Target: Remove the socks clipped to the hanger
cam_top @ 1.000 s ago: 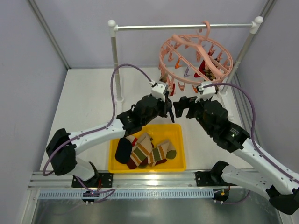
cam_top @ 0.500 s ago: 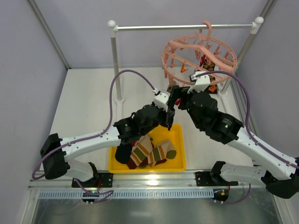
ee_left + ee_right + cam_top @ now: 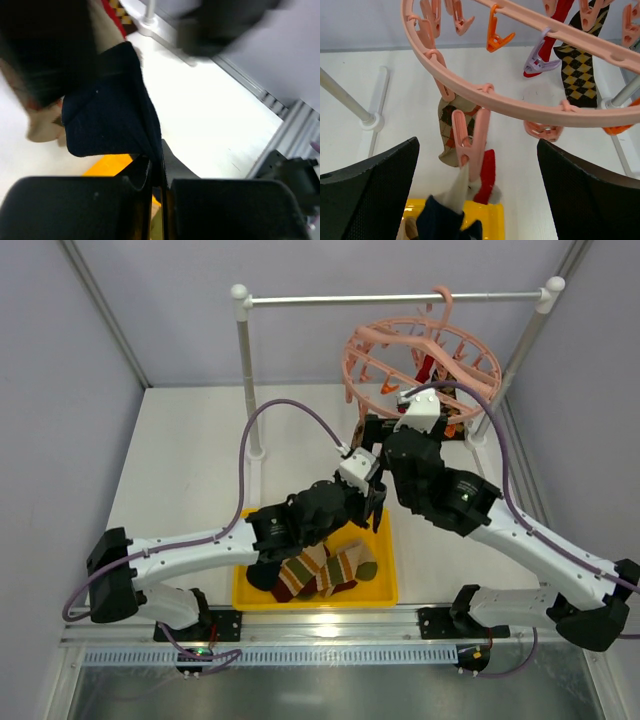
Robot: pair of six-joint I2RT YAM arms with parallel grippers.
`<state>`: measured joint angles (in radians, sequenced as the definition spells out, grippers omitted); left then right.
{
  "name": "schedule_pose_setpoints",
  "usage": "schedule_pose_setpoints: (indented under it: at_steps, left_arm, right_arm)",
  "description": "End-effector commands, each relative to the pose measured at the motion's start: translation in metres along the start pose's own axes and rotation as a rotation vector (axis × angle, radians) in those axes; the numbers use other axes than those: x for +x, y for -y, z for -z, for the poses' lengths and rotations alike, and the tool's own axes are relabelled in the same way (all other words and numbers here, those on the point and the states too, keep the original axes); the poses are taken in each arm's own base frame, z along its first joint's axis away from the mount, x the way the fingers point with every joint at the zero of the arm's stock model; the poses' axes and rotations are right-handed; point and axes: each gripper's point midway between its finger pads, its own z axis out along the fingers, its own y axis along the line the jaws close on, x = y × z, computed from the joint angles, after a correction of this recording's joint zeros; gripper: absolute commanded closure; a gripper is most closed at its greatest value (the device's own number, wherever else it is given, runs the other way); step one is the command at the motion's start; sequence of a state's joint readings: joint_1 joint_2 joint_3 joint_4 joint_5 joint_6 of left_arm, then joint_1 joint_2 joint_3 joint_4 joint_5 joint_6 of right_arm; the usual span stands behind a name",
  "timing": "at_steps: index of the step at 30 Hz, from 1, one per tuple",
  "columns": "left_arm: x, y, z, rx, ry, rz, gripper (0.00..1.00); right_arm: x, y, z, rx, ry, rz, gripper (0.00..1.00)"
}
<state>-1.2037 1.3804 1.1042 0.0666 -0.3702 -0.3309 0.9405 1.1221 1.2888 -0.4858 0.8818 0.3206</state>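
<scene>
Two shifts | left end effector [image 3: 161,167] drawn back, pinching navy sock [image 3: 110,120] | right end effector [image 3: 477,150] spread, nearer hanger [image 3: 520,106]

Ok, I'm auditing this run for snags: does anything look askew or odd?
The dark navy fabric sock is pinched in the left end effector while a salmon-pink plastic clip on the round hanger holds its pale end, so it hangs stretched between them.

The salmon-pink ring hanger [image 3: 520,107] hangs by its hook at 1 o'clock in the top view. From its clips hang a dark argyle sock [image 3: 577,65], a tan argyle sock [image 3: 449,137], a red sock [image 3: 488,172] and a navy sock [image 3: 110,120]. Striped socks [image 3: 322,570] lie heaped at 6 o'clock.
</scene>
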Motion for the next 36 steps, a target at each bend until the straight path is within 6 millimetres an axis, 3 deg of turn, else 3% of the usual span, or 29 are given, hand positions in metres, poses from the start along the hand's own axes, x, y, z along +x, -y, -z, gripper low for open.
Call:
schedule_pose_setpoints:
  at_steps: [1, 11, 21, 24, 29, 33, 36]
  left_arm:
    - [-0.026, 0.030, 0.013, 0.104, 0.071, -0.018, 1.00]
    - [-0.027, 0.034, 0.013, 0.102, 0.055, -0.045, 1.00]
    - [-0.038, 0.042, 0.026, 0.137, 0.079, -0.053, 1.00]
    - [-0.038, 0.042, 0.028, 0.142, 0.075, -0.054, 1.00]
    - [-0.037, 0.041, 0.033, 0.148, 0.077, -0.045, 1.00]
    - [-0.036, 0.040, 0.034, 0.149, 0.076, -0.047, 1.00]
    - [-0.035, 0.040, 0.033, 0.148, 0.072, -0.054, 1.00]
  right_arm:
    - [0.003, -0.002, -0.010, 0.065, -0.009, 0.027, 0.00]
    - [0.003, -0.012, -0.014, 0.045, -0.013, 0.028, 0.00]
    - [0.008, -0.004, -0.018, 0.127, -0.042, 0.074, 0.04]
    - [0.009, -0.003, -0.019, 0.135, -0.045, 0.075, 0.19]
    - [0.011, -0.002, -0.021, 0.167, -0.062, 0.104, 0.33]
    - [0.010, 0.000, -0.022, 0.179, -0.061, 0.112, 0.64]
    - [0.008, 0.000, -0.021, 0.176, -0.054, 0.107, 0.75]
